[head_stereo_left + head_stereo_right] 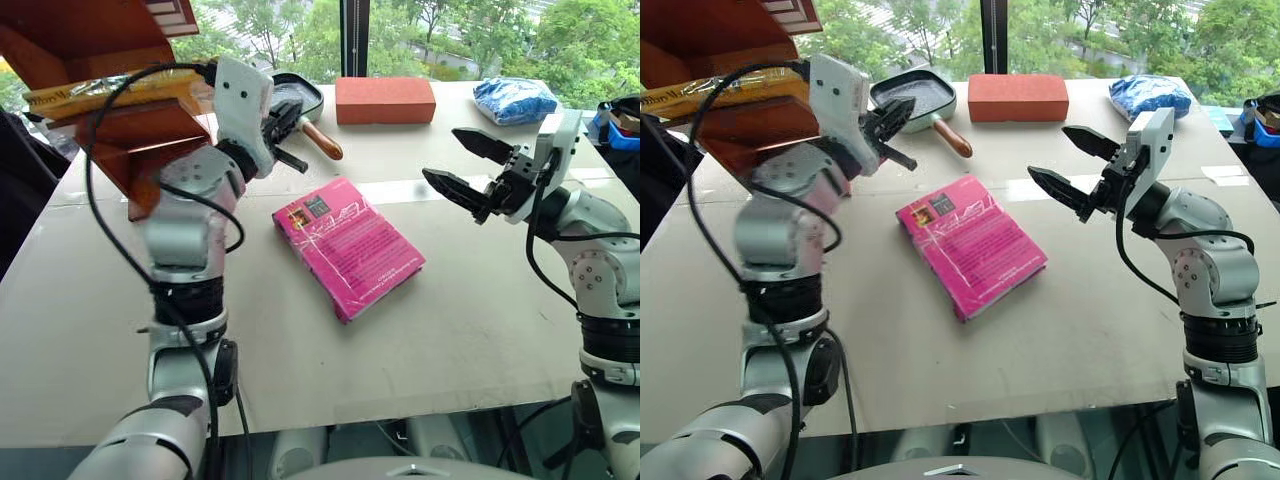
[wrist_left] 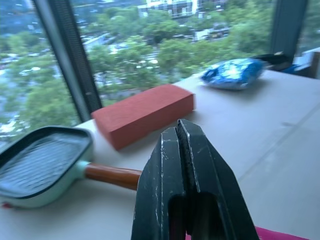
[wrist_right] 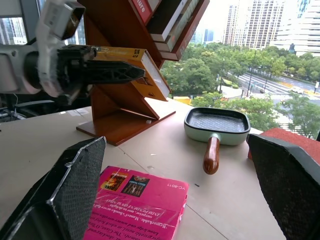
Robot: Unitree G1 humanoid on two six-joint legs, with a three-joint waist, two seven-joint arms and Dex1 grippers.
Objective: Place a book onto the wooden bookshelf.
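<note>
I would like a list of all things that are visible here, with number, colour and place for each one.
book: 1, yellow-orange, lying on a slanted board of the bookshelf
wooden bookshelf: 1, reddish-brown, far left of the table
pink book: 1, magenta, flat at table centre
pan: 1, mint green with wooden handle, far side beside the brick
brick: 1, red-orange, far edge
bag: 1, blue, far right
table: 1, beige
left gripper: 1, black, shut, empty, near the bookshelf
right gripper: 1, black, open, above the table's right side
</note>
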